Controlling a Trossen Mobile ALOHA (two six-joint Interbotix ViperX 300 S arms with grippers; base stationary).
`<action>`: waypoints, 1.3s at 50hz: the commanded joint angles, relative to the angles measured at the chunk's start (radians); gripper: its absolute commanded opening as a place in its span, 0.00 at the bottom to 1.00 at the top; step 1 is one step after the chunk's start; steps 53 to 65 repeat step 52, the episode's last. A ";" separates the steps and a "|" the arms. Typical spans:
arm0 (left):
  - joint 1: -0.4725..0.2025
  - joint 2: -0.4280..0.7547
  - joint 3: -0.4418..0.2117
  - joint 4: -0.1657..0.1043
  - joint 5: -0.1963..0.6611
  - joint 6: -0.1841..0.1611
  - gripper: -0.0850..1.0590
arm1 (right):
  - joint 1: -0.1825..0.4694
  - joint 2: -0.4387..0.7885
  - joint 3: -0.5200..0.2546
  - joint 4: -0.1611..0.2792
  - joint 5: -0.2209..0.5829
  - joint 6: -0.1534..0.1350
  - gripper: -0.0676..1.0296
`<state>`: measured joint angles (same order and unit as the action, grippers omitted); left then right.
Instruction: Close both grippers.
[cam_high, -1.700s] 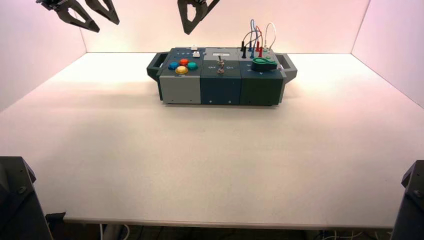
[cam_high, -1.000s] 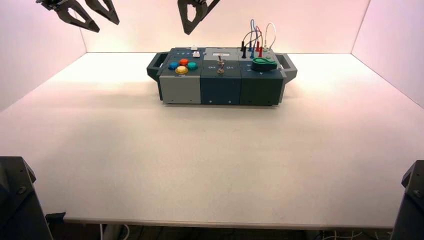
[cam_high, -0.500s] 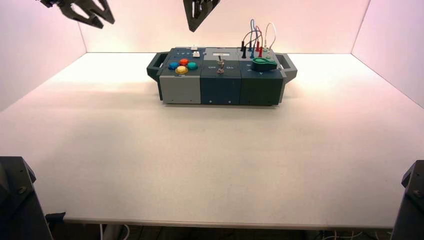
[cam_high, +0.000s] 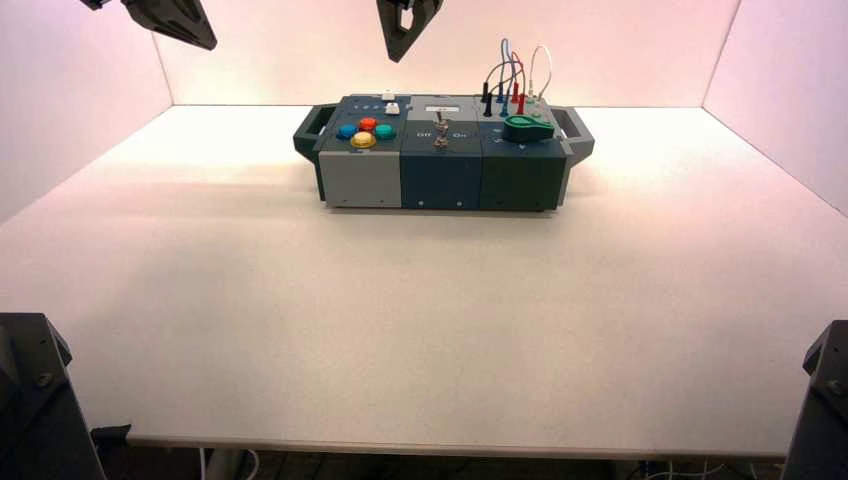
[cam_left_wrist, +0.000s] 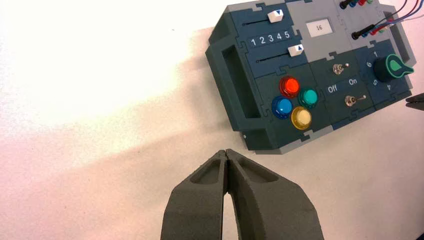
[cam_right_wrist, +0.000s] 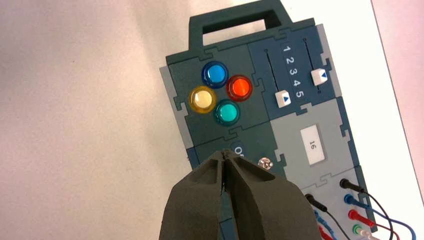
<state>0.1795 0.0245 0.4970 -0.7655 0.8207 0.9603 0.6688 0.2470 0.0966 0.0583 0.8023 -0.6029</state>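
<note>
My left gripper (cam_high: 205, 42) hangs high at the far left, above the table and left of the box (cam_high: 440, 185). In the left wrist view my left gripper (cam_left_wrist: 226, 152) is shut, fingertips touching, holding nothing. My right gripper (cam_high: 398, 55) hangs high above the box's left half. In the right wrist view my right gripper (cam_right_wrist: 223, 155) is shut and empty, above the box's switch panel.
The box stands at the table's far middle, with four coloured buttons (cam_right_wrist: 220, 93), two white sliders (cam_right_wrist: 283, 98), toggle switches (cam_left_wrist: 352, 101), a green knob (cam_left_wrist: 394, 68) and plugged wires (cam_high: 512, 75). Dark angular blocks (cam_high: 30, 400) sit at the near corners.
Both grippers went from open to shut. Both have stayed at about the same height.
</note>
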 joint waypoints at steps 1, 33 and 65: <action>0.000 -0.034 -0.017 -0.002 -0.005 0.008 0.05 | 0.002 -0.038 -0.029 -0.002 0.000 -0.002 0.04; -0.005 -0.035 -0.017 -0.002 -0.005 0.008 0.05 | 0.002 -0.043 -0.029 -0.002 -0.006 0.005 0.04; -0.006 -0.037 -0.018 -0.002 -0.006 0.008 0.05 | 0.002 -0.046 -0.026 -0.002 -0.008 0.005 0.04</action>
